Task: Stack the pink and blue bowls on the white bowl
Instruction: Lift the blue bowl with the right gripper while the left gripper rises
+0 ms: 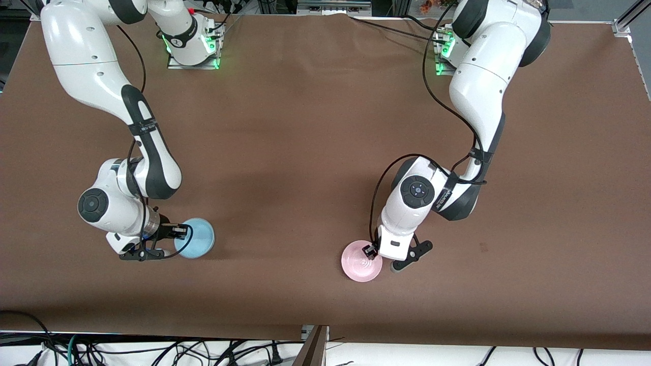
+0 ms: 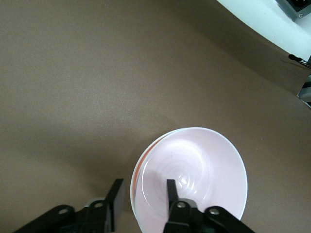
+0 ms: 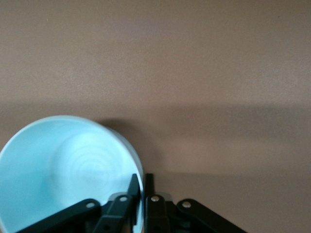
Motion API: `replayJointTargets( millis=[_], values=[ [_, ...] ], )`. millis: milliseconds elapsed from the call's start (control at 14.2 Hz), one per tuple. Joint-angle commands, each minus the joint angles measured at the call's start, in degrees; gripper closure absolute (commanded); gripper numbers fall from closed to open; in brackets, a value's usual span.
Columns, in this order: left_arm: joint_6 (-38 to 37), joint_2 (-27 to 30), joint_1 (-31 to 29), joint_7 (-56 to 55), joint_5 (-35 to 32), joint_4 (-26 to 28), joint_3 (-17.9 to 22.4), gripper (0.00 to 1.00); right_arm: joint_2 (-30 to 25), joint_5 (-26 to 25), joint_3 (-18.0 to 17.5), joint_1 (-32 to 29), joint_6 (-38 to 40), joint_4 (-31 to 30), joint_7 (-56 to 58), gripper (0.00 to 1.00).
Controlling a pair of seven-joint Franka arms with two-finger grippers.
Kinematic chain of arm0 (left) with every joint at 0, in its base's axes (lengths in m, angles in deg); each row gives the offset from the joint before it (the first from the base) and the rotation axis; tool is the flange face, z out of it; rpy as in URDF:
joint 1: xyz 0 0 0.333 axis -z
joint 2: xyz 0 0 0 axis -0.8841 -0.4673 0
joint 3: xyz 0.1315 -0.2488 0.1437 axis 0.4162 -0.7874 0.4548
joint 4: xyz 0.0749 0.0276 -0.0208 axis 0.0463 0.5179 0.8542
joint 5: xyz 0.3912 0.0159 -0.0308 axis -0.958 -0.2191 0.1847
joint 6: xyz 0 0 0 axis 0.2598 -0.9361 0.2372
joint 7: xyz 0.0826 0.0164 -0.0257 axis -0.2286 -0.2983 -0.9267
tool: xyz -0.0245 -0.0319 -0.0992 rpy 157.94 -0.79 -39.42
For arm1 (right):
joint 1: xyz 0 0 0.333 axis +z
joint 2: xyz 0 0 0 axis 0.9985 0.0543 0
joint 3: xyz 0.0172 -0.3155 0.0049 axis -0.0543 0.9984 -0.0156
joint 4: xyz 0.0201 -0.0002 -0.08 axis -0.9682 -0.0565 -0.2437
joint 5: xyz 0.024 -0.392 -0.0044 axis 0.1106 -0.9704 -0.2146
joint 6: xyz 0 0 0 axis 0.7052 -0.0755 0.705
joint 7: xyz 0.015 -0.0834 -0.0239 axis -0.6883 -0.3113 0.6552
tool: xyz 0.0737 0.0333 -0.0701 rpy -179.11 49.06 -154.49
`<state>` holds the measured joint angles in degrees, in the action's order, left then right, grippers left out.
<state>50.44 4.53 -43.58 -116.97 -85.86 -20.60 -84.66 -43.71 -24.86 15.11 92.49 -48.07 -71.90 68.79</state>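
The pale pink bowl [image 1: 361, 261] [image 2: 194, 179] sits near the front camera, toward the left arm's end of the table. A whitish second rim, the white bowl [image 2: 134, 180], shows just under its edge, so the pink bowl looks nested in it. My left gripper [image 1: 375, 254] [image 2: 144, 194] is open and straddles that rim, one finger inside and one outside, with gaps on both sides. The light blue bowl [image 1: 196, 238] [image 3: 63, 170] lies toward the right arm's end. My right gripper [image 1: 178, 233] [image 3: 143, 183] is shut on its rim.
Brown cloth [image 1: 305, 152] covers the table. Both arm bases [image 1: 193, 46] stand at the edge farthest from the front camera. Loose cables [image 1: 101, 351] hang below the nearest edge.
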Motion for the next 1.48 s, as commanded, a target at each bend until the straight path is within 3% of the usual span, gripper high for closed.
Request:
replayJointTargets(
  millis=[0,70,282,563,845,1056,1408],
  values=[
    [-0.70,-0.20,0.24,-1.04,-1.13,-1.37,0.20,0.90,-0.39,0.84,-0.29,-0.24,6.68,4.38,0.43,1.00],
    [-0.70,-0.20,0.24,-1.13,-1.13,-1.29,0.20,1.00,-0.48,0.85,-0.29,0.11,9.22,6.23,-0.18,1.00],
    [-0.61,-0.38,0.42,-1.13,-1.31,-1.29,0.46,1.00,-0.83,5.40,-1.69,0.29,14.16,9.67,-4.04,1.00],
    [-1.22,0.15,0.16,-0.96,-1.22,-1.29,0.20,1.00,-0.83,6.21,-4.94,0.64,16.63,12.92,-12.72,1.00],
    [-11.49,4.79,-3.08,2.27,-1.04,-1.37,-0.42,1.00,-0.74,6.12,-8.20,2.74,16.02,15.12,-24.33,1.00],
    [-20.44,9.71,-6.42,11.66,1.06,-1.29,-0.60,1.00,-0.22,6.29,-8.29,6.78,12.44,16.97,-34.16,1.00],
    [-37.15,20.70,-16.43,36.17,5.63,-0.50,-0.33,1.00,2.68,6.47,-8.29,15.56,-4.77,17.32,-50.78,1.00]
  ],
)
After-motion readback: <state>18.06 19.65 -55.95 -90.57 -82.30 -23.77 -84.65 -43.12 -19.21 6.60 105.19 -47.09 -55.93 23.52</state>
